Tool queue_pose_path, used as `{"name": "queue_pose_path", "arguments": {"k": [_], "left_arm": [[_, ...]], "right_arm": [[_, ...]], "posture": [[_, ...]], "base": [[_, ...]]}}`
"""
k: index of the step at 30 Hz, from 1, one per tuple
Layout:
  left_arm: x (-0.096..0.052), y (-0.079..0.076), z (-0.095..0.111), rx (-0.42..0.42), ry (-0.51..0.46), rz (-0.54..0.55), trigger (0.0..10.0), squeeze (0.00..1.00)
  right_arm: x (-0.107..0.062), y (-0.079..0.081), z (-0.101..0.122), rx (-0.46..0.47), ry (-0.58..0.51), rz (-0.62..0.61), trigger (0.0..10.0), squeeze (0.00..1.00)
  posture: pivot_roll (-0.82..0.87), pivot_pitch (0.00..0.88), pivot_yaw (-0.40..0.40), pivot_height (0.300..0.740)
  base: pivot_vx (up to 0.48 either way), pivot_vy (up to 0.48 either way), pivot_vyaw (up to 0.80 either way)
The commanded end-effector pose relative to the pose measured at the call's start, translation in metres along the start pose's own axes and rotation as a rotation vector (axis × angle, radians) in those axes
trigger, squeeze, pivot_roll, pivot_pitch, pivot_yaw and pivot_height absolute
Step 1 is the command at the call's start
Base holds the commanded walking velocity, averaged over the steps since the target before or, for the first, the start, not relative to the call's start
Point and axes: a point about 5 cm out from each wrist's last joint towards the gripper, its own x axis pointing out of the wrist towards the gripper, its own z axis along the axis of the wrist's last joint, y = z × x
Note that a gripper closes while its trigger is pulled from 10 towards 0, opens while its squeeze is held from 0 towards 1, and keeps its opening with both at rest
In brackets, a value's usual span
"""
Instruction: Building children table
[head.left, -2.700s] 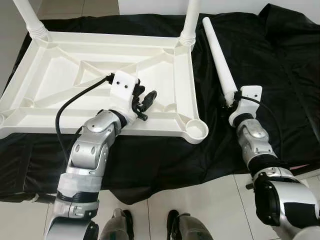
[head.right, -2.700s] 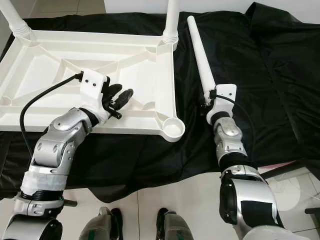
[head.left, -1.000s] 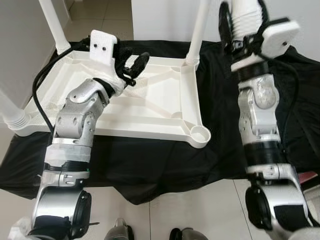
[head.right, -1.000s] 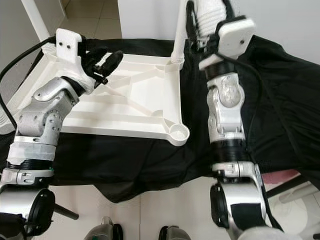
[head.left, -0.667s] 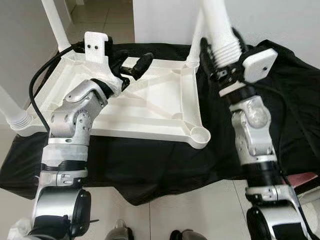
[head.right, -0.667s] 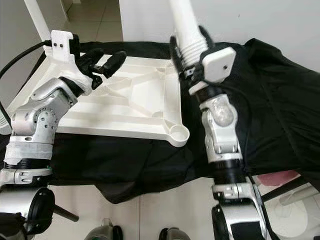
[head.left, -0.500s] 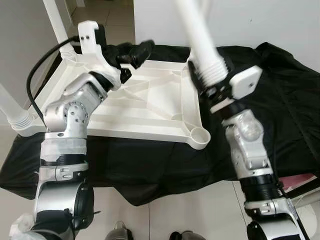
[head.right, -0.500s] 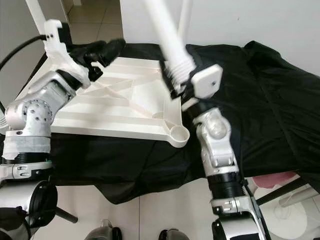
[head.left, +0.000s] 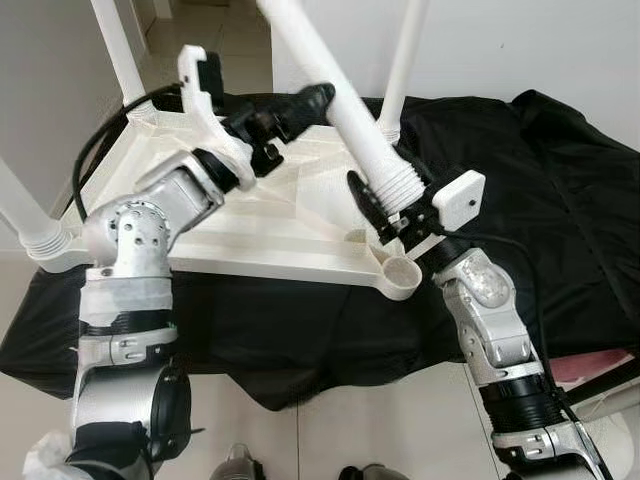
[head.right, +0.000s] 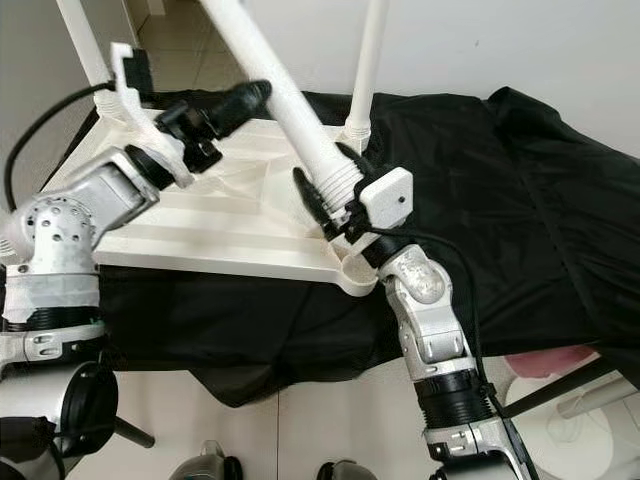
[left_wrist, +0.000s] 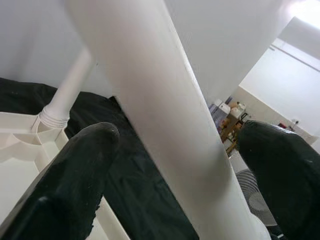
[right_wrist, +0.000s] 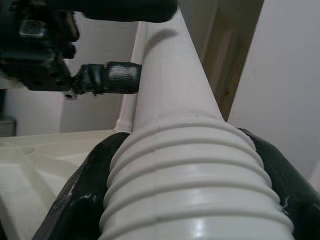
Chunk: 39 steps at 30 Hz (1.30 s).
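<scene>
The table (head.left: 250, 225) lies upside down on a desk under a black cloth (head.left: 560, 170), three legs already standing up from its corners and one socket (head.left: 402, 270) at the near corner empty. The right gripper (head.left: 385, 210) is clenched around the ribbed, threaded end of the fourth leg (head.left: 335, 95), holding it tilted, with that end just above and beside the empty socket. The left gripper (head.left: 290, 105) is higher up the same leg, its fingers (left_wrist: 75, 180) spread to either side of the shaft and not closed on it, so it looks released. I'd judge the step in hand is seating this last leg. The next move calls for bringing the leg upright, lowering the threaded end squarely into the socket just below the right gripper, then twisting it home while the left gripper steadies the shaft.
</scene>
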Motion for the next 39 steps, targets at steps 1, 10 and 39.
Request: {"name": "queue_pose_path", "arguments": {"k": [1,10,39], "left_arm": [[0.001,-0.008,-0.003,0.001,0.033,-0.148,10.0,0.00],[0.002,0.006,0.011,-0.061,0.047,-0.047,10.0,0.00],[-0.001,0.032,0.037,-0.173,-0.008,0.096,0.0,0.00]], "right_arm": [[0.000,0.005,0.003,-0.005,-0.006,0.033,10.0,0.00],[-0.010,0.018,-0.002,0.009,0.035,0.092,10.0,0.00],[-0.017,0.022,-0.010,0.036,0.084,0.071,10.0,0.00]], "posture": [[-0.02,0.030,-0.024,0.740],[-0.02,0.037,-0.017,0.740],[-0.01,0.070,0.003,0.740]], "base": [[0.000,0.000,0.00],[0.000,0.000,0.00],[0.000,0.000,0.00]]}}
